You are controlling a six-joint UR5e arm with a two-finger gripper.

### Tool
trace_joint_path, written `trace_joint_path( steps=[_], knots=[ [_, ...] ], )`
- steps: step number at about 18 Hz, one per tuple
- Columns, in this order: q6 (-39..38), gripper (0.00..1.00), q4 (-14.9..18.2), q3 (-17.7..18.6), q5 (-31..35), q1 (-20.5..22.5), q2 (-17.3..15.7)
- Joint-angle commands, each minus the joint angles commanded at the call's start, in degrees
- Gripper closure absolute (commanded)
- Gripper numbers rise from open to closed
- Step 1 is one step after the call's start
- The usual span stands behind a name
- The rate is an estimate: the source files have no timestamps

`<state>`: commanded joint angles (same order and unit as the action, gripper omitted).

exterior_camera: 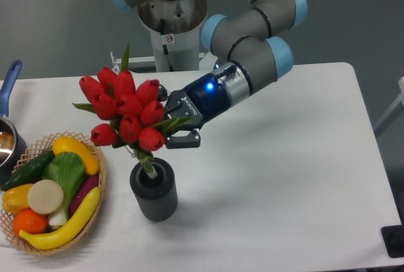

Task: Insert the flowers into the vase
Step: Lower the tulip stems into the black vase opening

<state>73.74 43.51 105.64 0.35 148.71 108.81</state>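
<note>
Table [284, 177]: white, carries everything listed.
UR5e arm [252, 51]: reaches in from the rear, leaning down to the left.
Woven basket [100, 180]: left edge, filled with produce; pot [7, 139] beside it, partly out of view.
Red tulips [126, 111]: bunch held tilted above the vase, stem ends just inside the mouth.
Gripper [173, 127]: fingers clamped on the bunch below the blooms.
Vase [154, 197]: dark grey, ribbed, upright beside the basket.
Progress: insertion begun; judged remaining, lowering the stems fully and releasing.
</note>
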Motion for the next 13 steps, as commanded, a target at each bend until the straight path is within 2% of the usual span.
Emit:
trace_joint_path(
  steps=[8, 13],
  knots=[
    [2.54, 0.70, 0.00, 0.44, 2.64, 0.09, 3.60],
    [4.39, 0.70, 0.00, 1.40, 4.30, 0.00, 4.66]
  ],
)
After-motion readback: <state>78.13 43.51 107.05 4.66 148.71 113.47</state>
